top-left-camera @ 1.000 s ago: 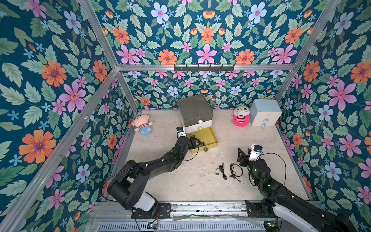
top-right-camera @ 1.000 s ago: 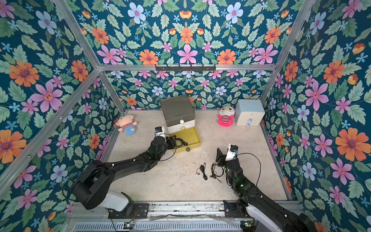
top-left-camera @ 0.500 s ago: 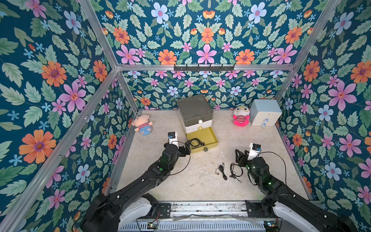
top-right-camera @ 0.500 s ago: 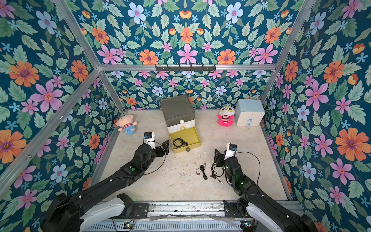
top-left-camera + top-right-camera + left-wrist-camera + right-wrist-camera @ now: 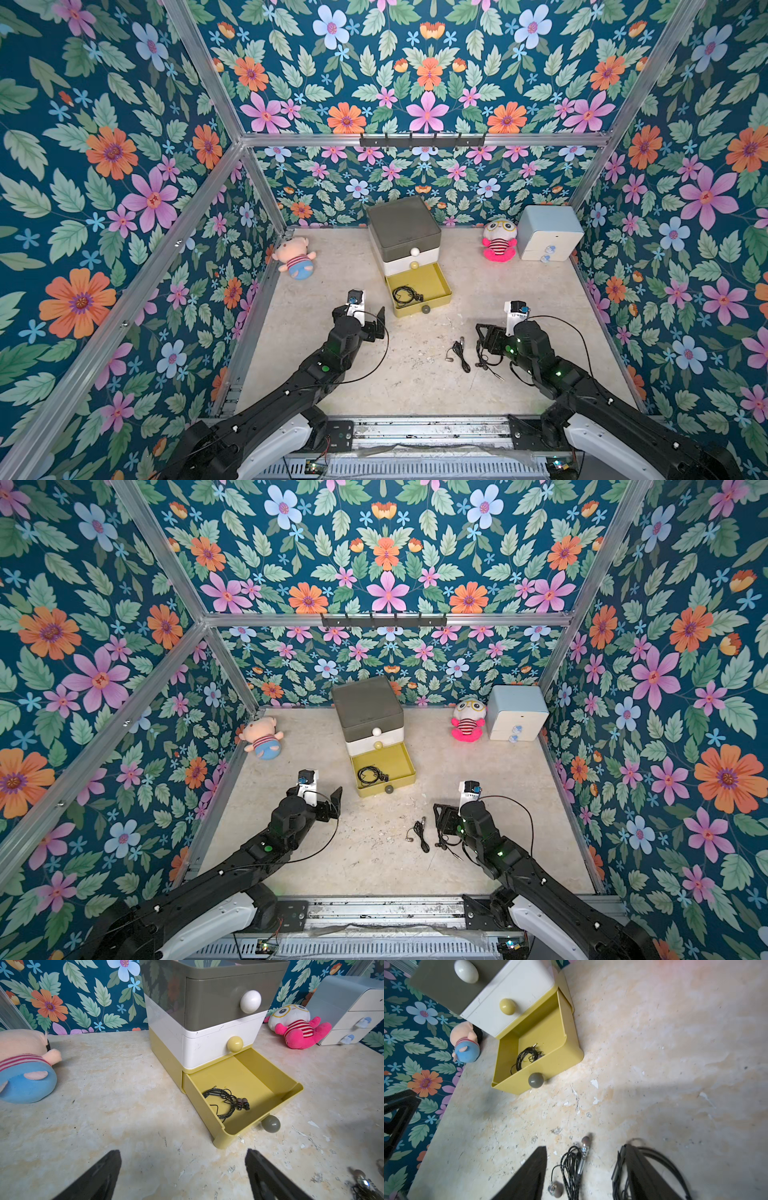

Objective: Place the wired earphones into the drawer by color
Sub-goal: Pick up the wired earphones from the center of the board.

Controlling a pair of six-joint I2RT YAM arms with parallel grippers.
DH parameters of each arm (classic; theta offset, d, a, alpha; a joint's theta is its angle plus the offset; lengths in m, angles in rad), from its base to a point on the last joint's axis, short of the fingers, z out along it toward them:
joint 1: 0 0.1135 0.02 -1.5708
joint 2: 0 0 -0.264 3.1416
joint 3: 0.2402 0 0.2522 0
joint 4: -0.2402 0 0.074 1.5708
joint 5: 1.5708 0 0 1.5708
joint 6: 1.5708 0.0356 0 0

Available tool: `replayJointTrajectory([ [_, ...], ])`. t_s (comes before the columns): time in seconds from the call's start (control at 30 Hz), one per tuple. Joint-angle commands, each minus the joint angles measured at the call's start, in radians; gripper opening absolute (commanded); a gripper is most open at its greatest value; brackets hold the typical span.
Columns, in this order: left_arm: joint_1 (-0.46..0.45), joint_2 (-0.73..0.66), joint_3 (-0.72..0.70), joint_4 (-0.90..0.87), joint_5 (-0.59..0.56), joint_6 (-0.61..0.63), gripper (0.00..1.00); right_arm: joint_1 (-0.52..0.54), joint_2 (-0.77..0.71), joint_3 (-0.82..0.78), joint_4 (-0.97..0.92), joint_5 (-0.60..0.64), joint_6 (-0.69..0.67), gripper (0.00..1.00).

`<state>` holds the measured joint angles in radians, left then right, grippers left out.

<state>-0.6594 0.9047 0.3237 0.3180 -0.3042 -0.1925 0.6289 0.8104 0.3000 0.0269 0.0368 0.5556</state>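
Black wired earphones (image 5: 225, 1101) in a loose coil lay inside the mustard-yellow bottom drawer (image 5: 291, 1093), which stood pulled out of the small three-tier plastic chest (image 5: 405, 232). Its dark grey top tier and white middle tier were shut. The chest stood at the back of the beige marbled tabletop (image 5: 353, 386). Two more black sets lay on the table in front of it: a second black coil (image 5: 571, 1164) with a silver plug, and a third black coil (image 5: 482, 362) just beside it, under the right arm. The right gripper (image 5: 583, 1147) sat low over the table, jaws apart, with the second black coil lying loose between them. The third black coil was blurred by one finger, contact unclear. The left gripper (image 5: 182, 1152) was spread wide and empty over bare table near the drawer's front corner. A pink pig plush toy (image 5: 296, 262) lay by the wall on the left arm's side. A pink-and-white plush doll (image 5: 498, 243) sat beside a pale blue three-drawer chest (image 5: 548, 237).
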Motion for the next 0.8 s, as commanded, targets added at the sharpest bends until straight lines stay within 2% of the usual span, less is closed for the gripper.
replayJointTrajectory([
  [0.0, 0.000, 0.002, -0.001, 0.018, -0.017, 0.009, 0.99, 0.021, 0.047, 0.013, -0.023, -0.072, 0.023, 0.61],
  [0.43, 0.000, -0.002, 0.003, 0.003, -0.025, 0.005, 0.99, 0.111, 0.181, 0.019, 0.009, -0.120, 0.044, 0.54],
  [0.77, 0.000, -0.012, 0.003, -0.003, -0.023, 0.002, 0.99, 0.129, 0.247, 0.019, 0.017, -0.153, 0.063, 0.45],
])
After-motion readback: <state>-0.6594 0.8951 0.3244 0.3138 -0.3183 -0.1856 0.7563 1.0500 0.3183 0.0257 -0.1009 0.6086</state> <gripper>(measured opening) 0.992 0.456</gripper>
